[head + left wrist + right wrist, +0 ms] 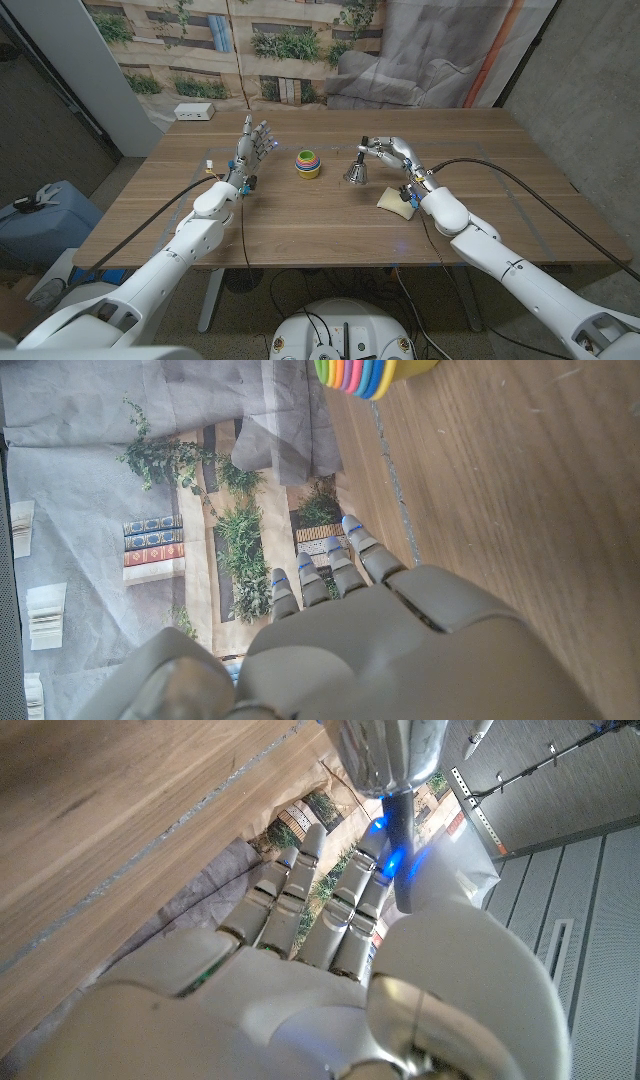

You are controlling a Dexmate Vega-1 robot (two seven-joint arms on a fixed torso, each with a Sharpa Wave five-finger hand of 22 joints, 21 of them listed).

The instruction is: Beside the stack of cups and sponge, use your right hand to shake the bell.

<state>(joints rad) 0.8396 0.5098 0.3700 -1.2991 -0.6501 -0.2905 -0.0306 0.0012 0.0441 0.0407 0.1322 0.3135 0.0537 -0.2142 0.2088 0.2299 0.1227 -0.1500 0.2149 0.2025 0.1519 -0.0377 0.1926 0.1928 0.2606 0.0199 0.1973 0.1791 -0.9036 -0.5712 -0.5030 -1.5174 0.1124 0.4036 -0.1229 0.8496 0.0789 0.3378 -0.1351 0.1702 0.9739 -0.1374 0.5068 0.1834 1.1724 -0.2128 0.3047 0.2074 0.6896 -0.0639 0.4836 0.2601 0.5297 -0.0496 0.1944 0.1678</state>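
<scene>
While the right hand [392, 155] reaches in over the right half of the wooden surface [300, 215], its fingers close around the dark handle of the bell [356, 171], which is held up in the air above the middle of the surface, a little toward the far edge. In the right wrist view the silver body of the bell [390, 755] shows beyond the fingertips, and the black handle runs down between the thumb side and the fingers [290, 890], lit by a blue glow. Just beside the bell, toward the left edge, the stack of cups [308, 163] stands upright with its coloured rims showing; the left wrist view catches the same stack [370, 374] at the border of its frame. The sponge [396, 203], pale yellow, lies on the surface nearer the front edge than the bell, partly under the right wrist. Over the left half of the surface the left hand [252, 150] stands with its fingers apart and pointing toward the far edge, holding nothing, well apart from the cups. A small white box [194, 112] sits at the far left corner of the surface.
</scene>
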